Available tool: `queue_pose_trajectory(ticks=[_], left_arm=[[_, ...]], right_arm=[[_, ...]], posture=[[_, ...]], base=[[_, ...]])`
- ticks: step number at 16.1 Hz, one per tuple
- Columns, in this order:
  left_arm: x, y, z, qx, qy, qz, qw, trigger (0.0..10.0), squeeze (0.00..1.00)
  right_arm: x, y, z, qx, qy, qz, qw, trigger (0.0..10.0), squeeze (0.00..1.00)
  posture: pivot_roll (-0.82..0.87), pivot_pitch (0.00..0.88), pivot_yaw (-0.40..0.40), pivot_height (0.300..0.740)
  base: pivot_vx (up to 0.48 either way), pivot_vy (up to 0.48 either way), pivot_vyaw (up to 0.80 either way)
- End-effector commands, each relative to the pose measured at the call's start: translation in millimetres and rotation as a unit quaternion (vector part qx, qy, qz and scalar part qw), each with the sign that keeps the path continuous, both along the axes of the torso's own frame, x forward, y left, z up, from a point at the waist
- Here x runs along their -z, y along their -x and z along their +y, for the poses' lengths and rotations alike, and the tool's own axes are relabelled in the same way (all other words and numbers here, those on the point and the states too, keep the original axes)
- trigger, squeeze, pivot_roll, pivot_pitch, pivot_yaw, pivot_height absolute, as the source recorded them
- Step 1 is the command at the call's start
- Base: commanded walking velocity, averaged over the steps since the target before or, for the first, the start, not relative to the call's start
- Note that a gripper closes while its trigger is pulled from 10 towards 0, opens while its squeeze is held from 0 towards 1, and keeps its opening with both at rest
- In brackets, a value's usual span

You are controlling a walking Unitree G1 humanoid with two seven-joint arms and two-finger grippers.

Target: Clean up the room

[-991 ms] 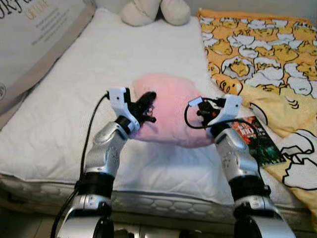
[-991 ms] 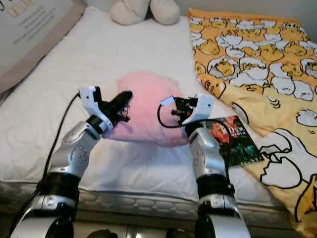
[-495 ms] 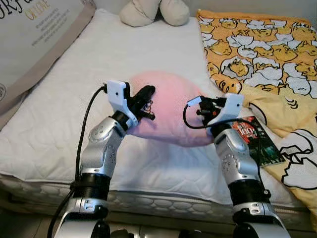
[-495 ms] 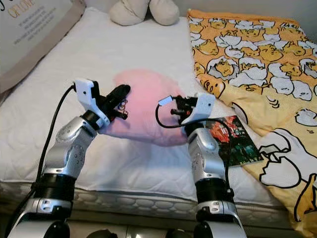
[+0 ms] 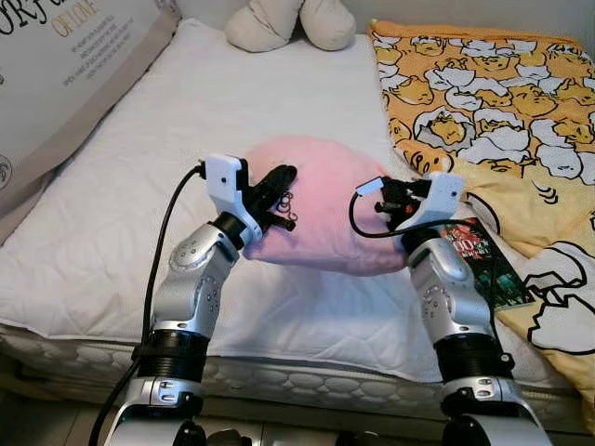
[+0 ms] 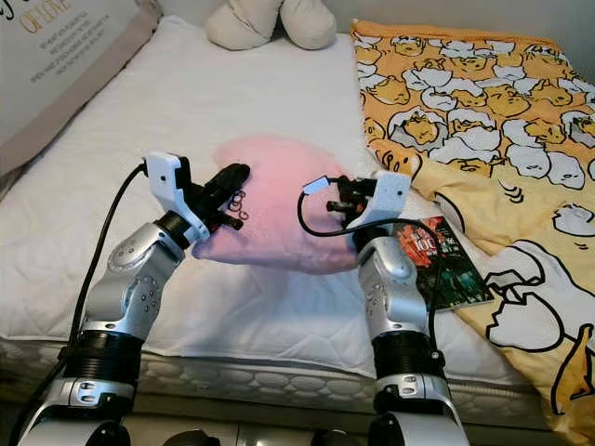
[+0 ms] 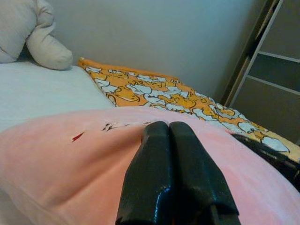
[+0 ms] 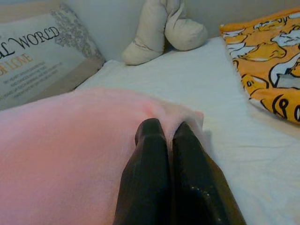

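Pink pillow [image 5: 321, 200] is held up above mid-mattress; I'm pinching it with left gripper [image 5: 279, 177] at nine o'clock, right gripper [image 5: 386, 197] at three. Thin fabric pinches risk slipping during lifting.

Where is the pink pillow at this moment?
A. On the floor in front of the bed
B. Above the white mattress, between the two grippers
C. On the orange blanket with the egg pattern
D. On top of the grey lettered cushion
B: the pink pillow hangs above the white mattress, with the left gripper on one side and the right gripper on the other.
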State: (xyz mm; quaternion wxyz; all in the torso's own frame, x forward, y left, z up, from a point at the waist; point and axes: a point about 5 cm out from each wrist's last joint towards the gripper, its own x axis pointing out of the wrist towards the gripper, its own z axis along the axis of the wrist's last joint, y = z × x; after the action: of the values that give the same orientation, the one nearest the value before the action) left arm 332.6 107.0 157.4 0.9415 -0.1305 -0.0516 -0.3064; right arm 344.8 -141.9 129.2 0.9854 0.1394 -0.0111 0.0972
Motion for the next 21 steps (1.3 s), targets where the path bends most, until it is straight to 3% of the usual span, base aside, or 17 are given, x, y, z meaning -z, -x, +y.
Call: queue_pose_trajectory(ticks=[1,3,4,9,11,15,16,17,21], left_arm=[[-6,1.8,-1.8,0.005,-0.003,-0.013,1.0,0.0,0.0],[1,0.2,-2.5,-0.008,-0.037,0.006,0.999,0.1,0.0],[5,0.1,-1.5,-0.014,-0.048,0.012,0.999,10.0,1.0],[26,1.0,4.1,-0.004,-0.054,0.066,0.996,10.0,1.0],[42,9.2,6.6,0.054,-0.074,0.13,0.987,10.0,1.0],[49,-2.4,41.5,0.015,-0.094,0.184,0.978,10.0,1.0],[53,-4.6,56.1,0.001,-0.086,0.208,0.974,10.0,1.0],[56,-6.9,75.3,-0.026,-0.051,0.244,0.968,10.0,1.0],[60,-3.8,82.2,-0.011,0.0,0.284,0.959,10.0,1.0]], right_arm=[[-14,-3.4,0.9,0.002,0.004,-0.033,0.999,0.0,0.0],[-12,-3.0,0.9,0.002,0.005,-0.031,0.999,0.0,0.0],[-11,-2.2,1.5,0.001,0.006,-0.028,1.0,0.0,0.0],[20,8.1,-3.6,-0.019,0.031,0.022,0.999,0.0,0.0],[43,18.5,-9.9,-0.027,0.051,0.061,0.996,0.0,0.0],[58,28.5,-14.6,-0.034,0.066,0.082,0.994,0.0,0.0],[59,29.8,-15.3,-0.033,0.066,0.083,0.994,0.0,0.0],[61,31.3,-15.8,-0.033,0.066,0.085,0.994,0.0,0.0],[63,32.2,-15.1,-0.031,0.059,0.089,0.994,0.0,0.0]], posture=[[0.04,0.004,-0.008,0.74],[0.03,0.008,-0.007,0.74],[0.03,0.01,-0.006,0.74],[0.03,0.016,-0.002,0.74],[0.03,0.019,0.0,0.74],[0.03,0.025,0.007,0.74],[0.02,0.026,0.01,0.74],[0.02,0.024,0.011,0.74],[0.02,0.021,0.005,0.74]], base=[[0.0,0.0,0.0],[0.0,0.0,0.0],[0.0,0.0,0.0],[0.0,0.0,0.0],[0.0,0.0,0.0],[0.0,0.0,0.0],[0.0,0.0,0.0],[0.0,0.0,0.0],[0.0,0.0,0.0]])
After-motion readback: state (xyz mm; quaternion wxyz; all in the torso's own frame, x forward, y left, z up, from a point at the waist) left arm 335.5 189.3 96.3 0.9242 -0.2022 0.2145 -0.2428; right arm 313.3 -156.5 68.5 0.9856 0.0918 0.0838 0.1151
